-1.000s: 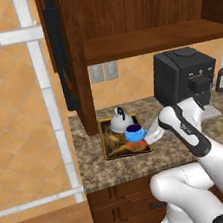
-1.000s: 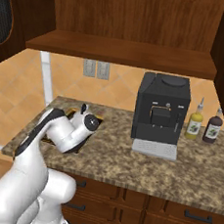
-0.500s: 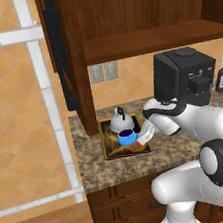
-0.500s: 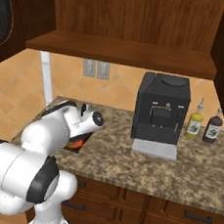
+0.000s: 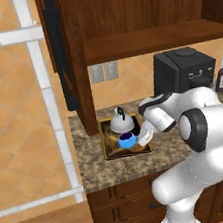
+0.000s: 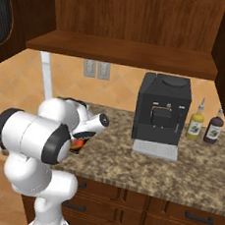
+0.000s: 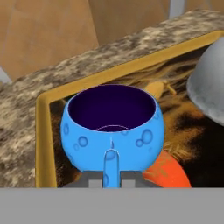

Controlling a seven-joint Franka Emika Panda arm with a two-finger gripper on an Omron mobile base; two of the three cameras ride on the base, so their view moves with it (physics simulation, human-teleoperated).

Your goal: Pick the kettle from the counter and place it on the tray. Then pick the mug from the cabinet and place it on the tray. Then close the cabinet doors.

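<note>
Since the earlier frames my arm has been folding inward: its elbow, which was low and in front a second ago, is now standing high beside the coffee machine [image 5: 183,70], and the blue mug [image 5: 127,140] is sitting lower, right over the tray [image 5: 108,152]. Nothing else on the counter [image 5: 112,169] has been shifting.

I am counting one kettle [image 5: 120,123], one mug, one tray, one coffee machine and two bottles, a yellow bottle [image 6: 195,125] and a dark bottle [image 6: 213,129], standing just beside each other to the right of the machine. Two wall outlets [image 6: 96,68] are sitting side by side under the cabinet [image 6: 126,52] shelf.

From the left base view I am seeing the gripper [image 5: 140,139] reaching to the mug from the right, and the kettle resting on the far part of the tray, just behind the mug. One cabinet door [image 5: 58,50] is standing open, edge-on, with its black bar handle showing. In the right base view my own arm is covering nearly all of the tray, and only a small orange corner is peeking out under the wrist.

The hand view is giving me the detail: the fingers [image 7: 89,180] are closed on the mug's [image 7: 113,129] handle, with the dark inside facing up and the tray's yellow rim [image 7: 41,140] running behind it. The kettle's [image 7: 209,83] silver side is close at the right. Whether the mug's bottom is already touching the tray I cannot say for sure; it seems very near.
</note>
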